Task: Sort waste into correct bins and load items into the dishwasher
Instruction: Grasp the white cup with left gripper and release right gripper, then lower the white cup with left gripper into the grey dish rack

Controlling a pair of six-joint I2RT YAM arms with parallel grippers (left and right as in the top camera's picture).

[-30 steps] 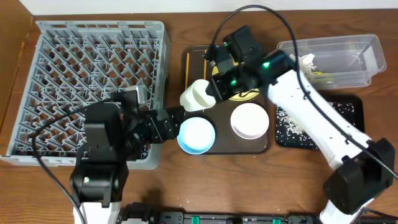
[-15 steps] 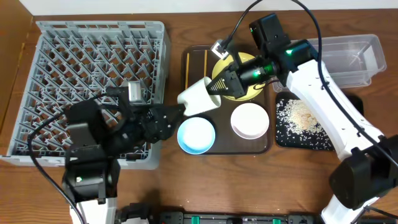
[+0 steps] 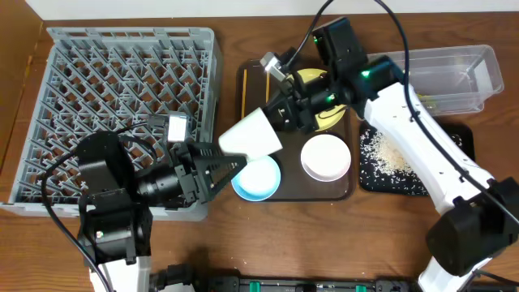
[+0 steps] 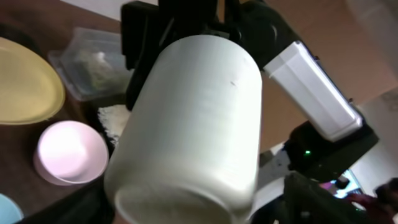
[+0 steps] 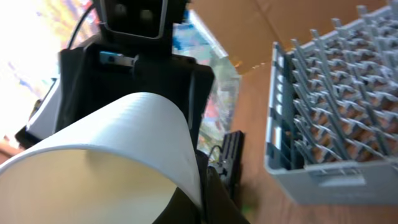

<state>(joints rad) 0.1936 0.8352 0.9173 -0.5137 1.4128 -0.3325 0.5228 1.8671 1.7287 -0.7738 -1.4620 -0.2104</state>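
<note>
My right gripper (image 3: 282, 115) is shut on the rim of a white cup (image 3: 251, 134) and holds it tilted in the air, over the left edge of the brown serving tray (image 3: 253, 75). One finger presses the cup's wall in the right wrist view (image 5: 118, 143). My left gripper (image 3: 223, 161) is open, its fingers either side of the cup's base; the cup (image 4: 193, 124) fills the left wrist view. The pale yellow plate (image 3: 312, 79), light blue bowl (image 3: 258, 180) and white bowl (image 3: 326, 156) sit on the serving tray. An orange-yellow stick (image 3: 244, 93) lies along its left edge.
The grey dish rack (image 3: 105, 81) stands at the left and also shows in the right wrist view (image 5: 336, 112). The clear tub (image 3: 454, 77) is at the far right with scraps inside. The black tray (image 3: 393, 158) below it holds rice crumbs.
My right arm carried the white cup slightly left and down toward my left gripper. My left gripper drew back and now brackets the cup's base.
</note>
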